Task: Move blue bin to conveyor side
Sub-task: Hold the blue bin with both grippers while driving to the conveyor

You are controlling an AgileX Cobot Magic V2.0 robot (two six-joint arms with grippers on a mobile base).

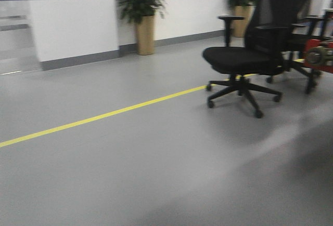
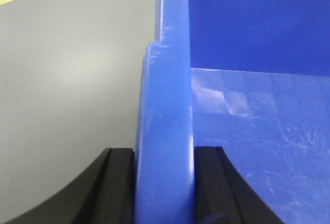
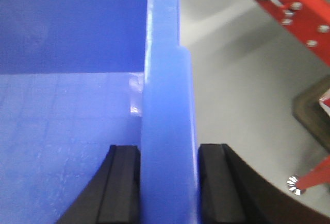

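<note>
Bin: large glossy blue plastic rectangular crate [image 2: 166, 105], gripped at both side rims, its edge spanning the top of the front view; grey floor [image 2: 67, 80] shows beyond its walls.
Left gripper [image 2: 164, 183]: black fingers clamped on both faces of the thick left rim.
Right gripper [image 3: 169, 183]: clamped likewise on the right rim.
Surroundings: yellow floor line [image 1: 104, 116], black office chair [image 1: 239, 62], red metal frame [image 3: 299, 7].

Smooth grey floor [image 1: 130, 174] with a yellow tape line [image 1: 104, 116] across it, black wheeled office chair [image 1: 242, 60] and tall tan planter [image 1: 145, 35] standing on it.
</note>
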